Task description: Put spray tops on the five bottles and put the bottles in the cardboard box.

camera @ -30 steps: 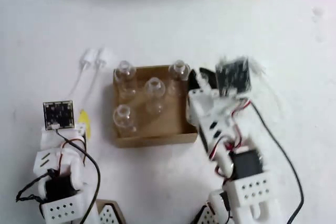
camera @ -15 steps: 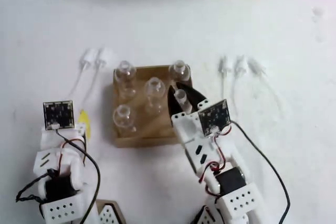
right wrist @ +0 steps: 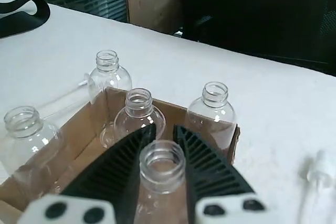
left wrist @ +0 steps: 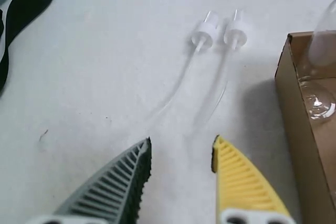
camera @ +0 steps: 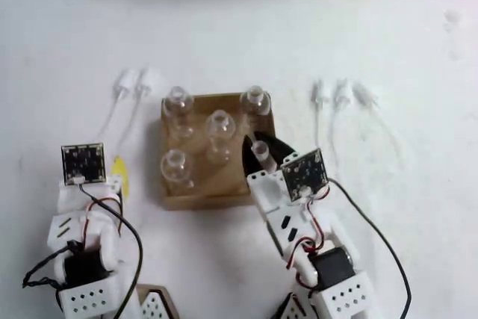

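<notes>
Right end effector is clamping a bottle by the neck at the box's near right corner, with four more bottles standing inside. Left end effector is hanging part-open over the table, near two spray tops.

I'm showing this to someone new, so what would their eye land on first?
The right claw pinching a clear bottle by its neck at the near right corner of the cardboard box. Four more open bottles stand inside, and loose spray tops lie beside it, two left, three right.
</notes>
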You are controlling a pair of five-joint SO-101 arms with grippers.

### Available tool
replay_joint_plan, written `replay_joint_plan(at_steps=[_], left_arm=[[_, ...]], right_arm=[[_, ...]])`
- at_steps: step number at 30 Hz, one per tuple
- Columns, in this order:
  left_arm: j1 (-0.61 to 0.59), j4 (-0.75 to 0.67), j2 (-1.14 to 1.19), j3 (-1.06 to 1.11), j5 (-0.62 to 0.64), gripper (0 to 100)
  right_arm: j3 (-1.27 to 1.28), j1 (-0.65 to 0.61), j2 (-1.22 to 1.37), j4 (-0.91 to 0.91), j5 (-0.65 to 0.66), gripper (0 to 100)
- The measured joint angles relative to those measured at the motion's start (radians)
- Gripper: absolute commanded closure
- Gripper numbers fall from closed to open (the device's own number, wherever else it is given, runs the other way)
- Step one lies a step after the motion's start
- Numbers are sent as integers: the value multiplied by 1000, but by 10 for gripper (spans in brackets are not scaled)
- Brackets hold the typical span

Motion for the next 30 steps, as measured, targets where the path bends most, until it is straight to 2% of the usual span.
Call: replay_joint_plan(at_steps=[8,13,18,30], left_arm=[[0,0,0,0,0,819],[0,0,0,0,0,819],[0,0,0,0,0,819],[0,0,0,0,0,819]], right_arm=[[44,-3,-123,130,149,981],[44,-3,-123,132,163,978],[44,-3,-123,138,163,885],[44,-3,-123,176,163,876]])
